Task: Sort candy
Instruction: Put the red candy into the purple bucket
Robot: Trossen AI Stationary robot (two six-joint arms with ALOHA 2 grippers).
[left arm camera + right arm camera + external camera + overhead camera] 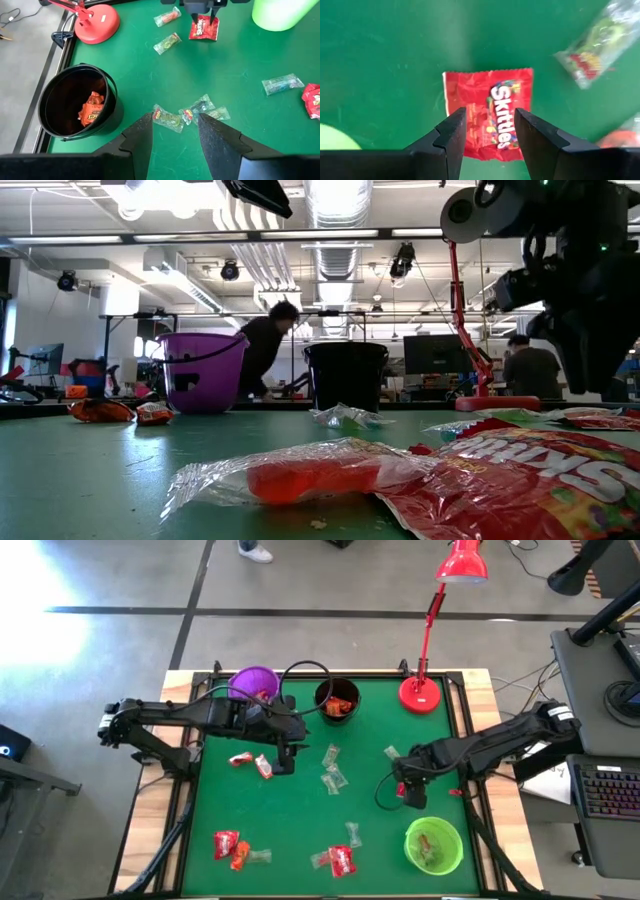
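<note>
With both grippers spread and empty, I have candy lying loose across the green table.

My right gripper hangs with its fingers apart directly over a red Skittles packet lying flat on the table, close to the green cup, with a clear greenish sweet nearby. My left gripper hovers, fingers apart, above a cluster of clear greenish sweets mid-table, beside the black cup, which holds orange packets. Behind it stand the purple cup and the red lamp base. More red and orange pieces lie at the near edge.
</note>
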